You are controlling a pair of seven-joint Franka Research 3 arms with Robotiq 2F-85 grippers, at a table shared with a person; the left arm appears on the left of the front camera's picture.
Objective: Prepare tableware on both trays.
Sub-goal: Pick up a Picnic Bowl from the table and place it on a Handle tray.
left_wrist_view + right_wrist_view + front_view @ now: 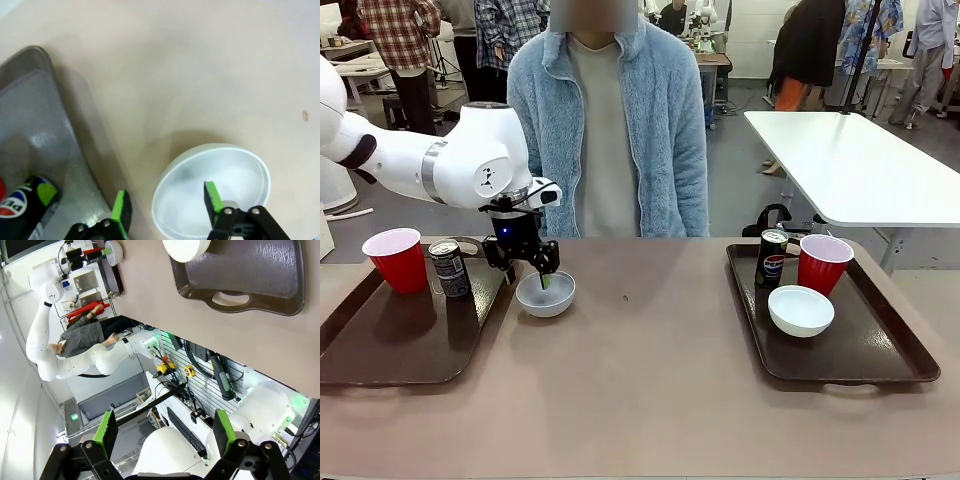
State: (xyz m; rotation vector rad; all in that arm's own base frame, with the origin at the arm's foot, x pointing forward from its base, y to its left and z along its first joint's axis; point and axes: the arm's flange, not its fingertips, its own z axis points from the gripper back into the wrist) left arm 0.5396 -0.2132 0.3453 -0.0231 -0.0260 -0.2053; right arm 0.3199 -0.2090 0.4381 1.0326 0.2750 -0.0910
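Readable print includes the Pepsi globe on the slim dark can (771, 258) on the right tray (880, 360), beside a red plastic cup (823, 264) and a small round white bowl (801, 310). Left tray (390, 350) (same dark brown plastic, raised rim, rounded corners) holds another cup (398, 260) and can (449, 268). The second bowl (212, 192), smooth and glossy, sits on the tan table (640, 400) just beside it, with the left gripper (167, 202) straddling its rim, one green pad inside, one outside, jaws not yet pinched. Right gripper (162, 432) hangs wide open, holding nothing
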